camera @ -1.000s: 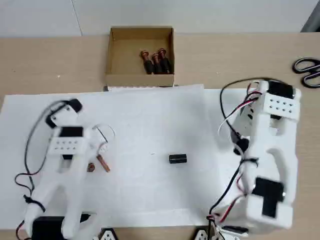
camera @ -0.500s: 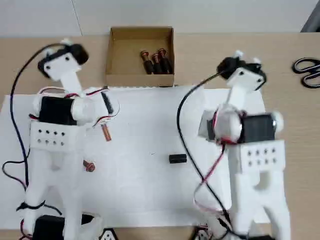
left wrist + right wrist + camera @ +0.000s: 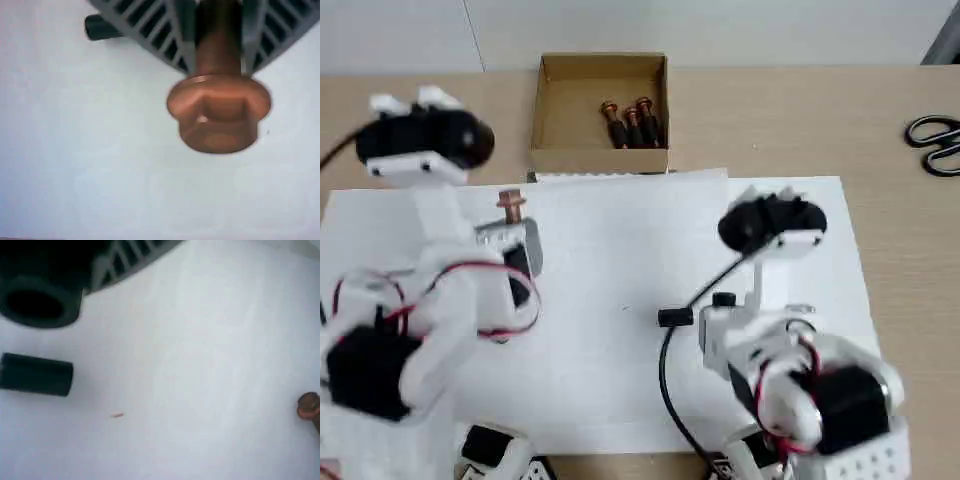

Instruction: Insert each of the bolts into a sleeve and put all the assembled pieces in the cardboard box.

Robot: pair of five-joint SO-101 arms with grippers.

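Note:
My left gripper is shut on a copper bolt, held over the left side of the white paper with its head pointing up. In the left wrist view the bolt's hex head sticks out from the ribbed jaws. My right gripper is shut on a black sleeve, whose open end faces the right wrist camera. A second black sleeve lies on the paper just beside that gripper. Another copper bolt lies farther off on the paper. The cardboard box at the back holds three assembled pieces.
White paper covers most of the wooden table. Scissors lie at the far right edge. The left arm's body stands over the paper's left part and the right arm's body over its front right corner.
The left gripper picked a bolt off the paper, lifted it and turned it head up. The right arm swung from the right side to the middle, beside the lying sleeve.

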